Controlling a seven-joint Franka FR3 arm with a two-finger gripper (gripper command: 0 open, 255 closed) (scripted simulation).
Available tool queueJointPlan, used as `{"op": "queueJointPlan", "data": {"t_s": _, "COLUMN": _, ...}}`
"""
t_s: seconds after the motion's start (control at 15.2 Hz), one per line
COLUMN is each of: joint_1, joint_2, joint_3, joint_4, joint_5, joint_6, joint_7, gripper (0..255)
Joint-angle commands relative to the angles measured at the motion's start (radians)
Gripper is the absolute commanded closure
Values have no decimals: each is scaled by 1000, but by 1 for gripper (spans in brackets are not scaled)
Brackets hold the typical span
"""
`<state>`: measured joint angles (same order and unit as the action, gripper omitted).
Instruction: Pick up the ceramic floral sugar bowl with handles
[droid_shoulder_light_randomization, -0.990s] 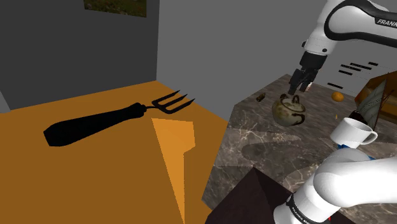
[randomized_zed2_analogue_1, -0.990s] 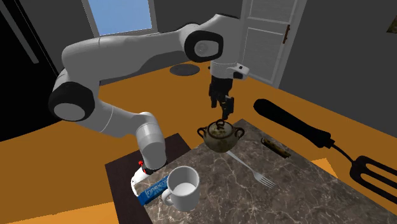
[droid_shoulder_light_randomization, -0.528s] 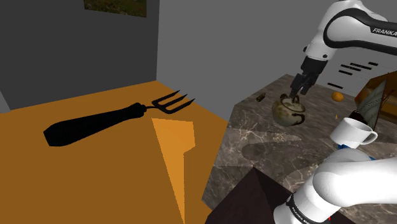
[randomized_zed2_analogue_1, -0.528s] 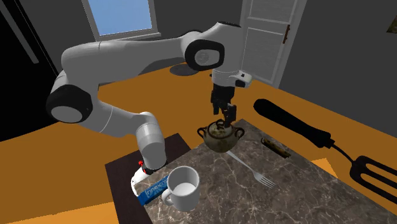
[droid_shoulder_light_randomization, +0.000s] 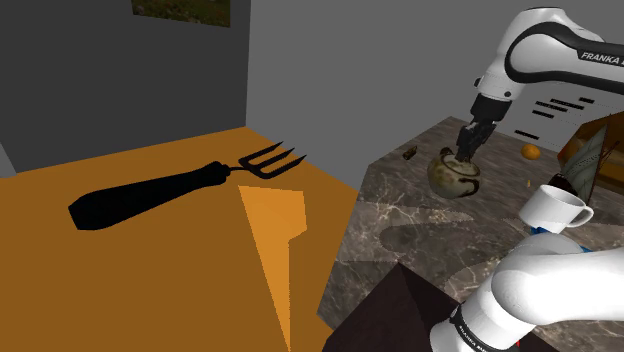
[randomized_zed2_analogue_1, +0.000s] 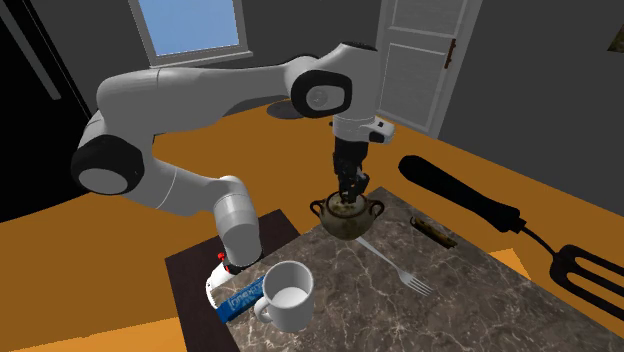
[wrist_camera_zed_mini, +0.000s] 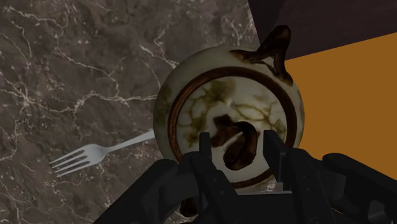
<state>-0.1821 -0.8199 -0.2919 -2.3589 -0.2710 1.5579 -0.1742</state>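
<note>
**While hand (wrist_camera_zed_mini: 238, 137) straddles lid knob (wrist_camera_zed_mini: 230, 139), centre it and close gently**

Bowl (randomized_zed2_analogue_1: 347, 215) sits on the marbled surface (randomized_zed2_analogue_1: 470, 290) at centre of the second exterior view, near the surface's upper edge. Hand hangs right over it, pointing down. Wrist view has the fingers (wrist_camera_zed_mini: 205, 145) spread, one on each side of the dark knob on the lid. Can't tell if they touch it; looks like a slim gap. Shoulder view puts the bowl (droid_shoulder_light_randomization: 455, 172) at right of frame, with the hand (droid_shoulder_light_randomization: 467, 150) at its top.

Step in hand, my read: last bit of lowering, then closing on the knob. To do it well:
- Keep the knob midway between the fingertips.
- Go low enough to catch under its bulge.
- Close slowly so the bowl doesn't twist or skid.

Knob is small and lumpy, so grip may slip. If the lid is loose, the lift may take the lid alone, so test with a short raise first.

Fork (wrist_camera_zed_mini: 95, 156) lies just beside the bowl and mug (randomized_zed2_analogue_1: 285, 295) is well apart. Neither blocks the fingers.
</note>
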Motion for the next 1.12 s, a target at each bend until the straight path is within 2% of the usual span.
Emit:
{"op": "queueJointPlan", "data": {"t_s": 0.0, "joint_1": 0, "joint_2": 1, "joint_3": 0, "joint_4": -1, "joint_5": 0, "joint_6": 0, "joint_7": 0, "gripper": 255}}
{"op": "queueJointPlan", "data": {"t_s": 0.33, "joint_1": 0, "joint_2": 1, "joint_3": -1, "joint_4": -3, "joint_5": 0, "joint_6": 2, "joint_7": 0, "gripper": 255}}
{"op": "queueJointPlan", "data": {"t_s": 1.06, "joint_1": 11, "joint_2": 51, "joint_3": 20, "joint_4": 176, "joint_5": 21, "joint_6": -127, "joint_7": -16, "gripper": 255}}
